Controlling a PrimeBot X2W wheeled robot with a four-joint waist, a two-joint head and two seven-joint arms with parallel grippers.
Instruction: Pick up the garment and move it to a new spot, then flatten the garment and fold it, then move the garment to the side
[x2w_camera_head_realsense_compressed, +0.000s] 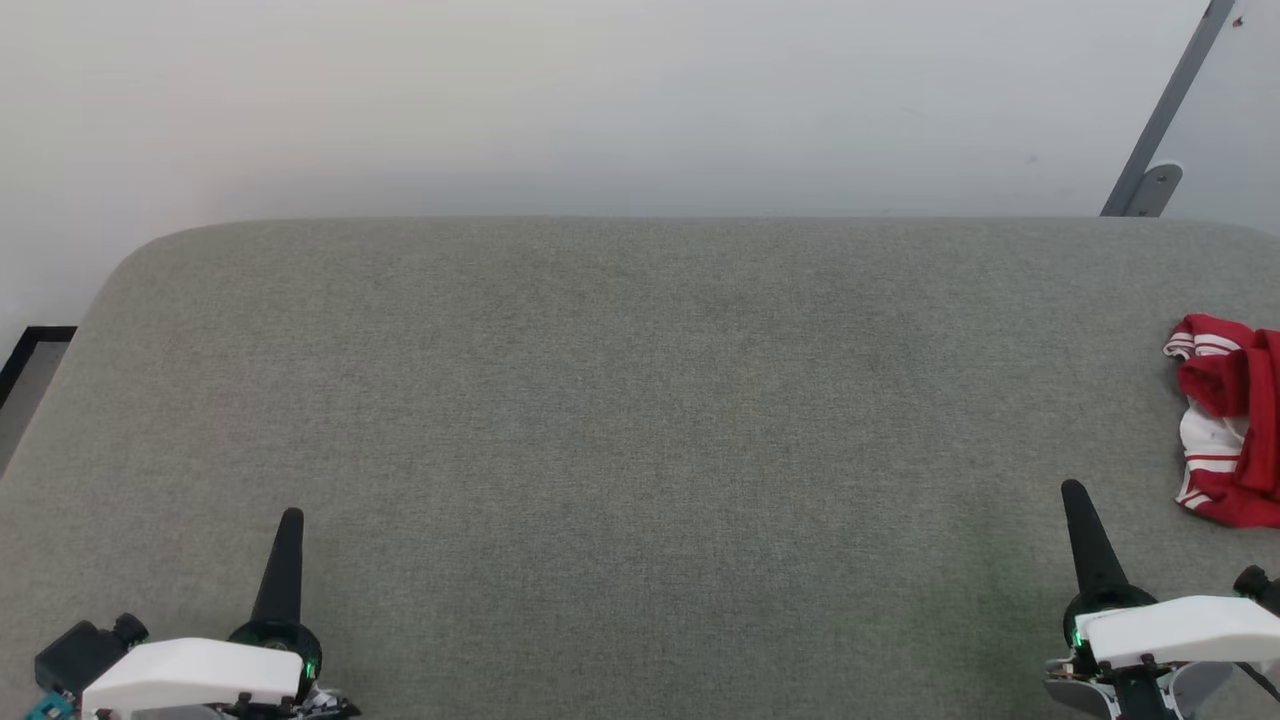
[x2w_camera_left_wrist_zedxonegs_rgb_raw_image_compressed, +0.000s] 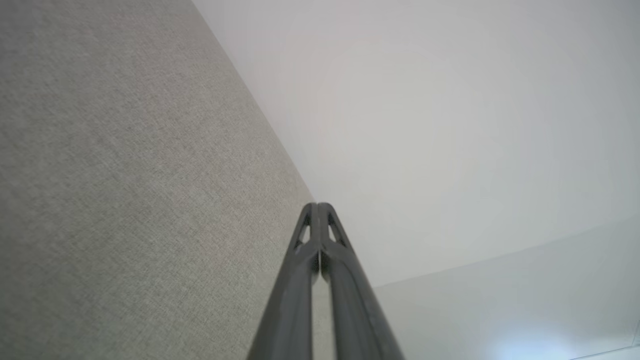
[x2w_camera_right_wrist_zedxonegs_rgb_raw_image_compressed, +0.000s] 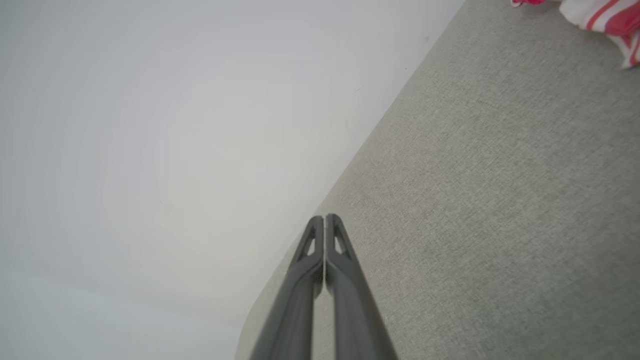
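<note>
Task state: the garment (x2w_camera_head_realsense_compressed: 1235, 420) is seen at the far right of the grey fabric-covered surface (x2w_camera_head_realsense_compressed: 640, 400). It is bunched, with red folds heaped over white, striped sleeve ends, and part of it is cut off by the head view's right edge.
Progress: a spot at the side is occupied, but no flat, squared fold is shown and the heap is judged loose. The scene is fitted equally by a garment waiting to be picked up and by one set aside with its fold slumped. Which of the two applies cannot be settled.
Left arm: the white wrist housing is seen at the lower left of the head view, low over the near part of the surface. The fingers are pointed away, toward the pale wall (x2w_camera_head_realsense_compressed: 600, 100).
Left gripper (x2w_camera_head_realsense_compressed: 290, 515): the two dark fingers are pressed together along their length, as confirmed in the left wrist view (x2w_camera_left_wrist_zedxonegs_rgb_raw_image_compressed: 317, 205). Nothing is held.
Right arm: a mirrored pose is noted at the lower right, with the wrist low and the fingers pointed toward the wall.
Right gripper (x2w_camera_head_realsense_compressed: 1073, 487): the fingers are closed tip to tip with nothing between them, as also seen in the right wrist view (x2w_camera_right_wrist_zedxonegs_rgb_raw_image_compressed: 325, 216).
Right gripper to garment: the two are near but apart, with no contact. The striped edge of the garment (x2w_camera_right_wrist_zedxonegs_rgb_raw_image_compressed: 597, 15) is seen in the top right corner of the right wrist view.
</note>
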